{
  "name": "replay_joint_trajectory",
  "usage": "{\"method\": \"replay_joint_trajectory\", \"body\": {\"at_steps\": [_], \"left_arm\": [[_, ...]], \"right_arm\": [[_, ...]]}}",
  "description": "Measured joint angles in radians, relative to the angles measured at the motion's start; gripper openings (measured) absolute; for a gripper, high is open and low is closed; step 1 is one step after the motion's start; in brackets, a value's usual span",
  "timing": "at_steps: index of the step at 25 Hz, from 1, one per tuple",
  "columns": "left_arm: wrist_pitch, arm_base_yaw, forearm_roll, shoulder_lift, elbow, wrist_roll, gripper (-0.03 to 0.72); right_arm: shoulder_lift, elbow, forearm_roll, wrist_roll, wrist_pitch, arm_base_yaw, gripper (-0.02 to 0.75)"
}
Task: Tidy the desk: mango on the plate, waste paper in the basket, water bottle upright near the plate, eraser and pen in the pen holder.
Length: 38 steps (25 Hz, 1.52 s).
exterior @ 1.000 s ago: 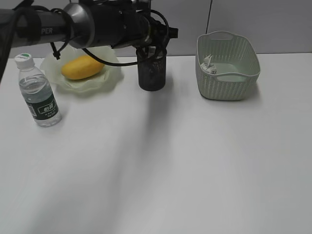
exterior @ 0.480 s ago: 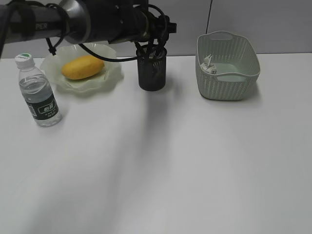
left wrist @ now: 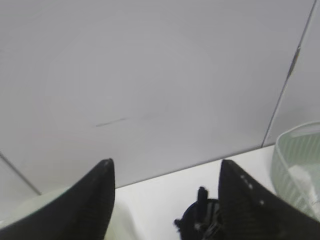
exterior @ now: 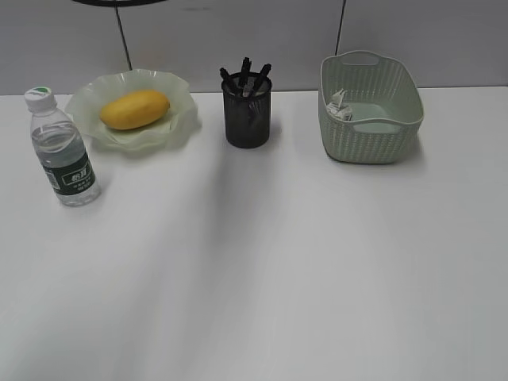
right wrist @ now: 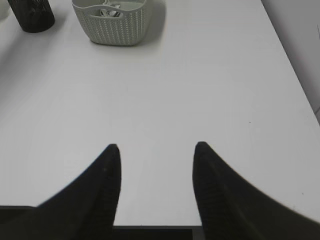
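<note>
Two black fingers [left wrist: 90,205] on the left tool [left wrist: 165,200], wedge-shaped and tapering to blunt tips, matte with a fine woven texture, small pale specks on the right one. Same on the right tool [right wrist: 156,187]: two black, curved, pointed fingers [right wrist: 215,195], faintly dimpled surface, dark strip joining them along the bottom edge.

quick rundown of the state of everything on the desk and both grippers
mango: lying on the plate
water bottle: upright, capped, left of the plate
pen holder: upright, dark pens sticking out the top
waste paper: inside the basket
left gripper: open, empty, raised above the pen holder
right gripper: open, empty, over bare desk
</note>
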<state>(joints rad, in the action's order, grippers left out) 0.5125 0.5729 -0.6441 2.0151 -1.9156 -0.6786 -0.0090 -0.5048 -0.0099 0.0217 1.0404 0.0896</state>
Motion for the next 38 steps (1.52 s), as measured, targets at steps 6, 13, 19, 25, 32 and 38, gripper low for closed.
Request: {"method": "replay_joint_trajectory", "body": {"at_steps": [6, 13, 19, 25, 32, 38], "left_arm": [[0.217, -0.155, 0.443, -0.107, 0.0, 0.462, 0.49], [0.568, -0.413, 0.686, -0.221, 0.0, 0.606, 0.49], [0.694, -0.518, 0.644, -0.337, 0.038, 0.658, 0.49], [0.698, -0.515, 0.644, -0.561, 0.346, 0.662, 0.49], [0.611, -0.512, 0.644, -0.976, 0.933, 0.665, 0.49], [0.514, -0.512, 0.708, -1.357, 1.25, 0.665, 0.49]], "right_arm": [[0.0, 0.0, 0.0, 0.0, 0.0, 0.0, 0.384], [0.0, 0.0, 0.0, 0.0, 0.0, 0.0, 0.384], [0.0, 0.0, 0.0, 0.0, 0.0, 0.0, 0.384], [0.0, 0.0, 0.001, 0.0, 0.0, 0.0, 0.384], [0.0, 0.0, 0.001, 0.0, 0.0, 0.0, 0.384], [0.0, 0.0, 0.001, 0.0, 0.0, 0.0, 0.384]]}}
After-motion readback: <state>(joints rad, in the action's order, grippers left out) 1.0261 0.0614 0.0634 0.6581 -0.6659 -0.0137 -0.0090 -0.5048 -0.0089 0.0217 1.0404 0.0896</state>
